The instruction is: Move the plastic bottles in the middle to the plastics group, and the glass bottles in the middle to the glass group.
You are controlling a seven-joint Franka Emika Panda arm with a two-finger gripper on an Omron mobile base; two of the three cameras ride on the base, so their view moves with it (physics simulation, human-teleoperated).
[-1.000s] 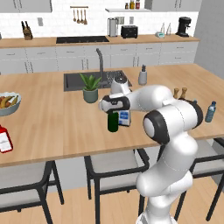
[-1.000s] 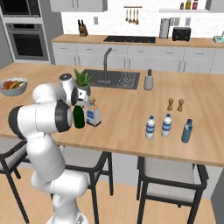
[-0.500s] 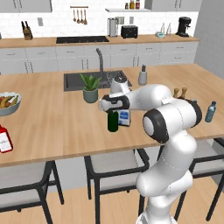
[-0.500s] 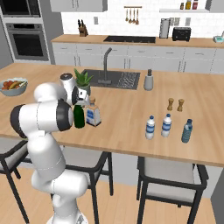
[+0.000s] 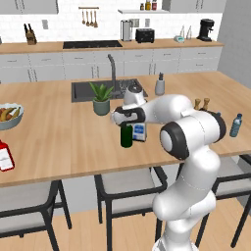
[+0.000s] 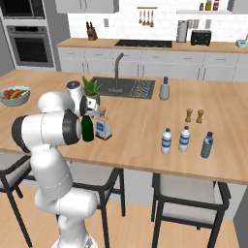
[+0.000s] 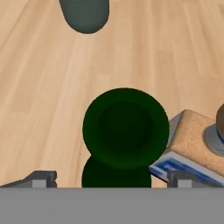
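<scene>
Directly above the dark green wine bottle (image 7: 125,127) my gripper (image 7: 107,178) hangs with its jaws spread wide, one fingertip either side of the glass, nothing pinched. That bottle stands mid-island near the front edge, touching or just beside the squat square cork-stoppered bottle (image 5: 139,131), with the potted plant (image 5: 101,98) behind. I judge little is done: both glass bottles remain in the middle, well apart from the red white-labelled bottle (image 5: 5,156) at the island's left front edge. Three small water bottles (image 6: 184,139) stand together toward the right end.
</scene>
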